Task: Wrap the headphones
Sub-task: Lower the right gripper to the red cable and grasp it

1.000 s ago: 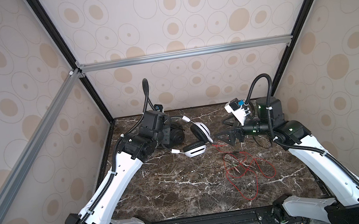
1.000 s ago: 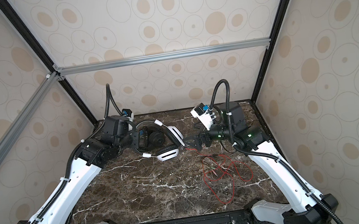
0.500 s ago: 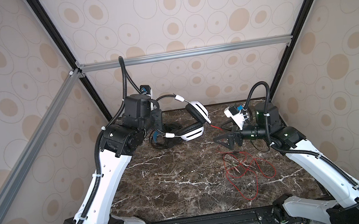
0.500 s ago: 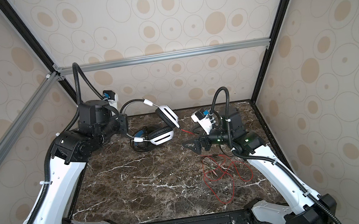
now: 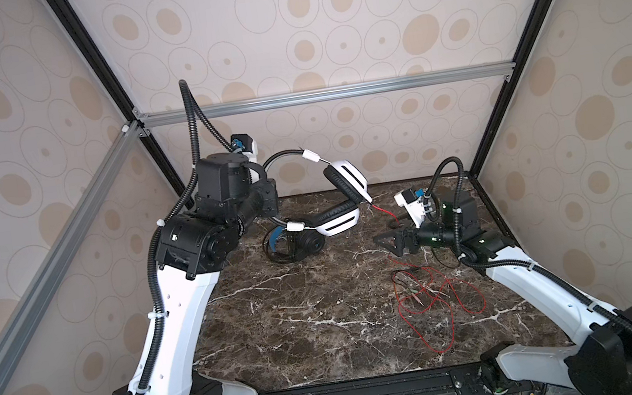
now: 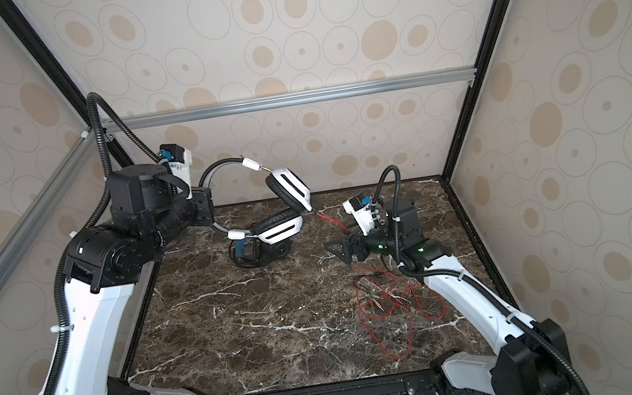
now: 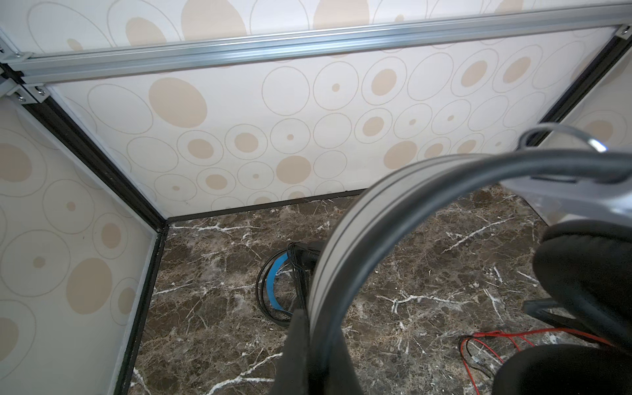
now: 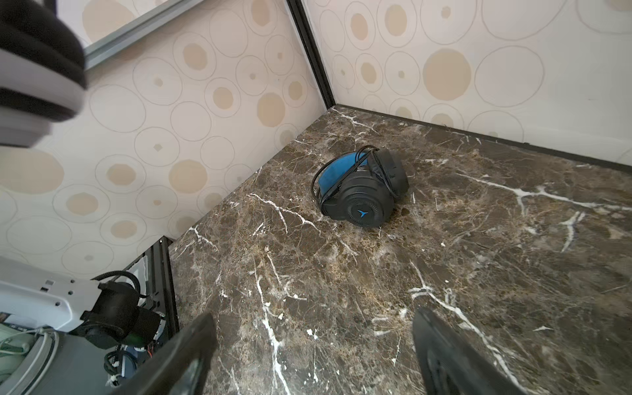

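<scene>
Right wrist view is showing the right hand (image 8: 314, 359) with its two fingers (image 8: 191, 352) standing wide apart and nothing between them, only bare counter (image 8: 478, 256). It is pointing toward the black headset (image 8: 359, 195), which is lying on its side near the back corner with its black cord looped around it.

In both top views the left hand (image 5: 271, 202) is clamping tight on the headband of the white headset (image 5: 341, 180) and holding it in the air over the back of the counter. One ear cup is hanging high and the other low, just above the black headset. A red cord (image 5: 426, 309) is leaving the tip of the higher ear cup and slanting down toward the right hand. It is passing just beyond that hand on its far side, then sprawling in loose loops on the counter beside the right arm, toward the front.

That slanting stretch is what the coming move is turning on. It is running from ear cup to counter, just behind the open fingers rather than between them. The right hand is much the nearer, and the left is already occupied. By my reading, the right hand is going to need to swing back toward the cord and close across it, not along it.
</scene>
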{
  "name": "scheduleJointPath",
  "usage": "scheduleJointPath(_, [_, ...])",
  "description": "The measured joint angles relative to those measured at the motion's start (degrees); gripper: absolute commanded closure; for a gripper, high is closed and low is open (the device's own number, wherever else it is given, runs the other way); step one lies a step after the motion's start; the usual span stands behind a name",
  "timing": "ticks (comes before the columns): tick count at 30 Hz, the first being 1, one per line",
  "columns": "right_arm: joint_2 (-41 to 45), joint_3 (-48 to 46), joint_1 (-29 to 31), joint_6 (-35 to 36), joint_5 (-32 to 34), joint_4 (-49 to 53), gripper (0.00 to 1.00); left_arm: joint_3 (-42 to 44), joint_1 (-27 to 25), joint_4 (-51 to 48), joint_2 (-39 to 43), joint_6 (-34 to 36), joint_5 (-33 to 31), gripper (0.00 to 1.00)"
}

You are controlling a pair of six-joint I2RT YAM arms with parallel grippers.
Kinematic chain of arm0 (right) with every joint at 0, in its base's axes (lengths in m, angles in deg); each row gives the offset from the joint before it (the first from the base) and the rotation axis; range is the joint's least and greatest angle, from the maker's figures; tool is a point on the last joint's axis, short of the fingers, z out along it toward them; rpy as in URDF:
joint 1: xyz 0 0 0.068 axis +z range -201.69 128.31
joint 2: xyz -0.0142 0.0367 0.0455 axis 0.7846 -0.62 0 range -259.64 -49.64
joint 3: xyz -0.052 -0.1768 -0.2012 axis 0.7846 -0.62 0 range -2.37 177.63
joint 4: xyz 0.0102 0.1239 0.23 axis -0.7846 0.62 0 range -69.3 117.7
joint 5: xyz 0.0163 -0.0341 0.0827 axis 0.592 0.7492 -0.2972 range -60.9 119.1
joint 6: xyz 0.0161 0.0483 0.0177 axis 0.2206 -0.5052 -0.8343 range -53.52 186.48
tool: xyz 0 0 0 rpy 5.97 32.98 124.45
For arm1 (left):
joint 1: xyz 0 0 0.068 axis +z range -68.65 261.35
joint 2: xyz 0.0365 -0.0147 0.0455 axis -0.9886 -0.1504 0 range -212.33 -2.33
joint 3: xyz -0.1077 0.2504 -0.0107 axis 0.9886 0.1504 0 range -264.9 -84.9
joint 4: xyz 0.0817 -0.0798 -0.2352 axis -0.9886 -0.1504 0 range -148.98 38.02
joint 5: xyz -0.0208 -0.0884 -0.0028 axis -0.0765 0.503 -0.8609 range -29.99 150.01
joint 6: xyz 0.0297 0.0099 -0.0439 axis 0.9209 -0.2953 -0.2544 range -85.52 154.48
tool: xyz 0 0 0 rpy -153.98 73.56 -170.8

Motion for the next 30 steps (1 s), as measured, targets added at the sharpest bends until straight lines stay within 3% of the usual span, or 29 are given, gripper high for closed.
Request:
scheduleJointPath(18, [-8.5, -7.2, -0.2, -6.1, -1.8, -16.0, 0.19, -3.4, 1.2, -0.9, 0.1, -3.7, 2.6, 1.0])
scheduleJointPath(28, [-8.6, -9.9, -0.2, -6.7, -1.7, -18.1, 0.34, -3.4, 2.7, 0.2, 0.1, -6.2, 4.0, 1.0])
scheduleJointPath(30, [-8.3, -10.5, -0.2, -6.4, -1.7, -17.7, 0.43, -3.4, 3.2, 0.2, 0.0, -6.8, 4.2, 1.0])
